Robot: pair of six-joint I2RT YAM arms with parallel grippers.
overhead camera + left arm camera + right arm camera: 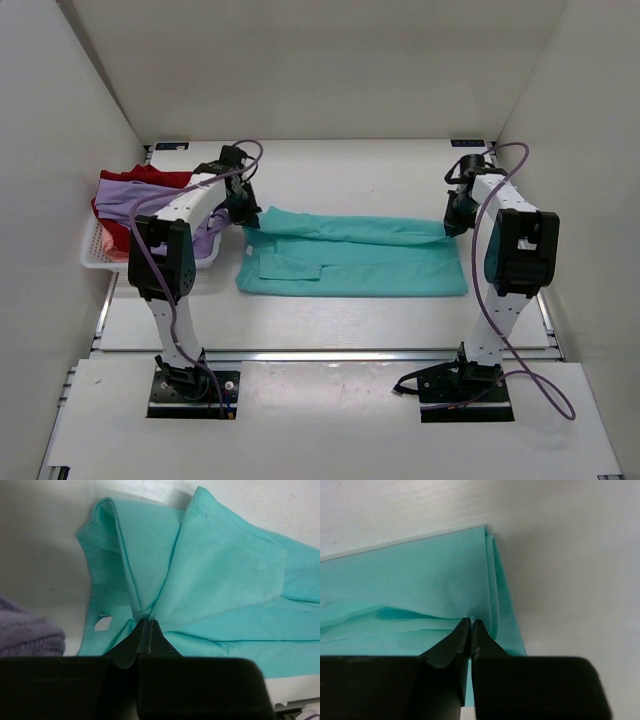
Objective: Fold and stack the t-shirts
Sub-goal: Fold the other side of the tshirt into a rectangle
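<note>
Left hand (145,628) and right hand (471,626) each pinch the teal t-shirt (360,262) at opposite ends; best move both together, level and taut, so the fold lands square.

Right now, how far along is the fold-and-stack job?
Done: nothing is stacked; the teal t-shirt lies spread on the table, partly doubled lengthwise. In hand: the left jaws and right jaws are shut on its far edge, one at each end. Left: finishing this fold, then the lavender t-shirt and red t-shirt, both heaped unfolded in the white basket.
</note>
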